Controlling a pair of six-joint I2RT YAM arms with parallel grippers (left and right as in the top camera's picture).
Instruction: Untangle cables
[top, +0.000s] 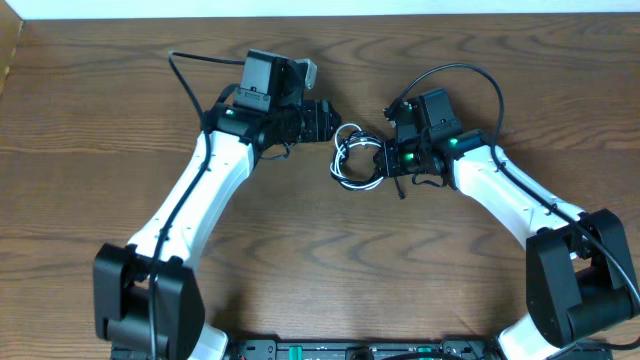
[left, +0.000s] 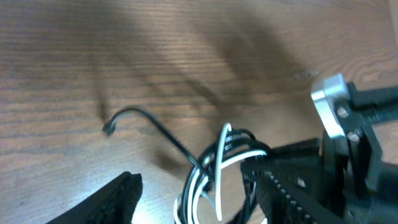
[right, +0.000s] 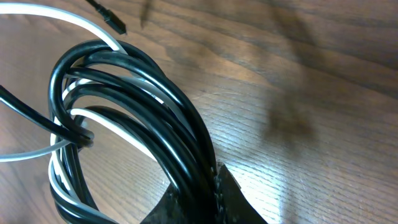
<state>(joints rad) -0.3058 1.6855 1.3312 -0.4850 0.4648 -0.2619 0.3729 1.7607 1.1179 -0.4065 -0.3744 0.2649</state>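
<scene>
The black and white cables (top: 352, 160) lie as one tangled bundle of loops mid-table, between my two grippers. My right gripper (top: 384, 160) is shut on the bundle's right side. In the right wrist view its fingers (right: 208, 199) pinch several black strands (right: 155, 106), with white strands (right: 93, 118) looped among them. My left gripper (top: 326, 120) is open just up-left of the bundle. In the left wrist view the bundle (left: 214, 174) lies beyond its open fingers. A black plug end (left: 109, 129) sticks out free; it also shows in the right wrist view (right: 118, 26).
The wooden table (top: 320, 260) carries nothing else. The thick black arm wires (top: 190, 85) arc over the back of the table behind each arm. The right arm's gripper body with a silver part (left: 333, 106) sits close to the left gripper.
</scene>
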